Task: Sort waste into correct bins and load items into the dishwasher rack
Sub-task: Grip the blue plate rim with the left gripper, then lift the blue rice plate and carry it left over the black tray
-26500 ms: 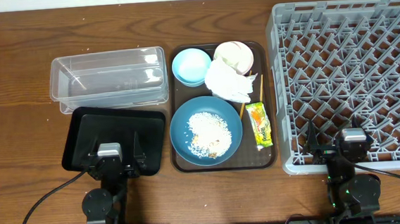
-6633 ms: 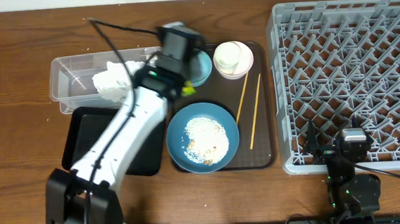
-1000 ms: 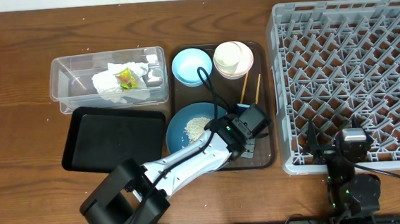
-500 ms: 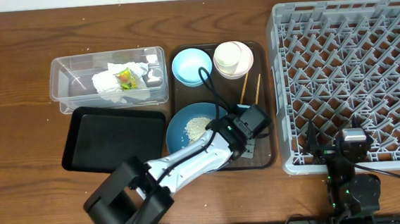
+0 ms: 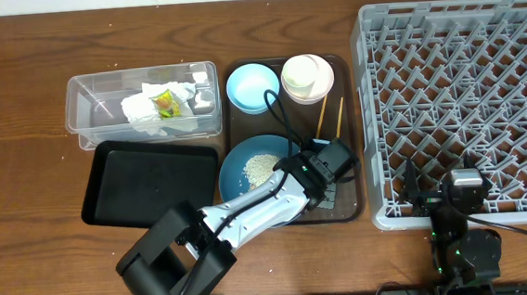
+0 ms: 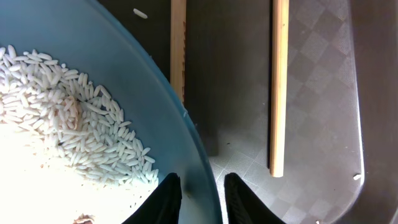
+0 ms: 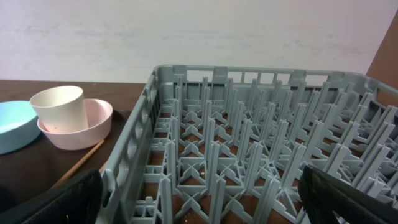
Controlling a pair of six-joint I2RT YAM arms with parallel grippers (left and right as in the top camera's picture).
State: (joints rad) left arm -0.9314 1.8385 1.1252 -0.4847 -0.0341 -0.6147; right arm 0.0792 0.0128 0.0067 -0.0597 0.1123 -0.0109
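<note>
- blue plate (image 6: 158,106) sits on the brown serving tray (image 6: 311,155), with its heap of loose rice (image 6: 56,124) spread over the middle and reaching toward the rim on the gripped side.
- left gripper (image 6: 203,198) straddles that rim: one fingertip over the plate's inside, the other outside it above the tray, jaws apart with a gap showing, not clamped.
- main risk, as i judge it: a grip on one thin edge will tip the plate when it lifts, and the grains would slide off onto the tray or table rather than into the black tray (image 5: 150,183).
- the smooth, sloped rim could also slip out of the pads if they close too near the edge.
- the nearer chopstick (image 6: 178,50) ends right at the rim, touching or tucked under it, i cannot tell which. a lift or drag could roll it. the farther chopstick (image 6: 278,87) lies apart.
- left arm reaches low across the tray from the near left, wrist pointing down at the plate's right edge.
- right gripper (image 7: 199,194) rests parked at the near edge of the dishwasher rack (image 5: 465,96), fingers spread wide, holding nothing.
</note>
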